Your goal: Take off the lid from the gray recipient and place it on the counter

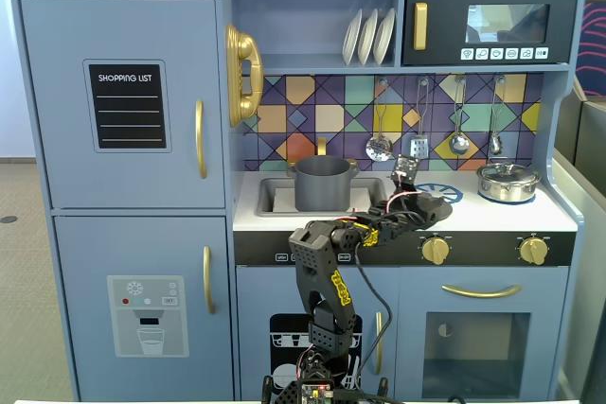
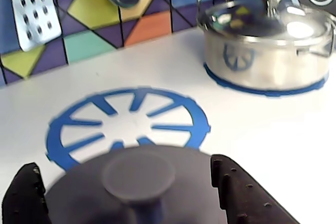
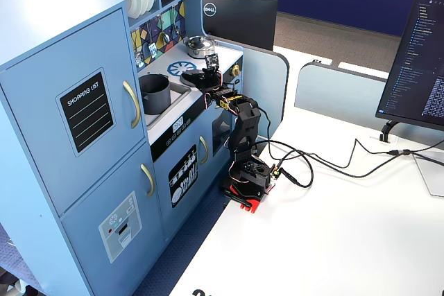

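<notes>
**Lid off the pot and released near the front edge of the counter**

The toy kitchen's white counter [image 1: 407,219] carries the sink on the left of a fixed view, with the gray pot [image 1: 322,184] standing in or at the basin, its top open and uncovered. Well to the right sits the shiny silver pot [image 1: 507,182], its own lid in place. Between them lies the blue burner ring [image 2: 126,121].

The lifting step looks finished. The arm [image 1: 327,262] reaches up from the desk, its open gripper just over the lid [image 2: 134,187] near the front edge of the counter, just short of the burner ring in the wrist view. Whether the lid already touches the surface cannot be told.

The gripper [image 2: 131,192] is open and holds nothing: its black fingers [image 2: 233,190] stand wide apart, one at each side, the knob between them.

The next move probably calls for backing away without dragging the lid.
</notes>
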`<action>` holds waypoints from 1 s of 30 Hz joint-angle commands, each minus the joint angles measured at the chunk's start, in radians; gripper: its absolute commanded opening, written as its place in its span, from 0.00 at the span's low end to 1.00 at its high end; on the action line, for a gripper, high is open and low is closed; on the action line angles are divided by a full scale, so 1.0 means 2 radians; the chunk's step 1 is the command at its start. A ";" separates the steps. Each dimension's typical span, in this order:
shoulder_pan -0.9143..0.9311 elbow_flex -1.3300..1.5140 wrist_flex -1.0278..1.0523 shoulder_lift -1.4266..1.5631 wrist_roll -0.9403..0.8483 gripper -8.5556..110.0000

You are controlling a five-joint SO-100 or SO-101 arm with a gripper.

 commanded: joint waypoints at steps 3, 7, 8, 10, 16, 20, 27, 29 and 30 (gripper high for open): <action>-0.013 -0.005 0.021 0.103 0.012 0.34; -0.016 0.011 0.133 0.216 0.023 0.32; -0.017 0.015 0.175 0.252 0.033 0.31; -0.027 0.018 0.276 0.320 0.041 0.30; -0.089 -0.018 0.537 0.446 0.051 0.22; -0.145 -0.044 0.712 0.476 0.029 0.16; -0.246 0.029 0.841 0.499 0.020 0.07; -0.274 0.079 0.831 0.509 0.016 0.07; -0.288 0.103 0.828 0.512 0.015 0.07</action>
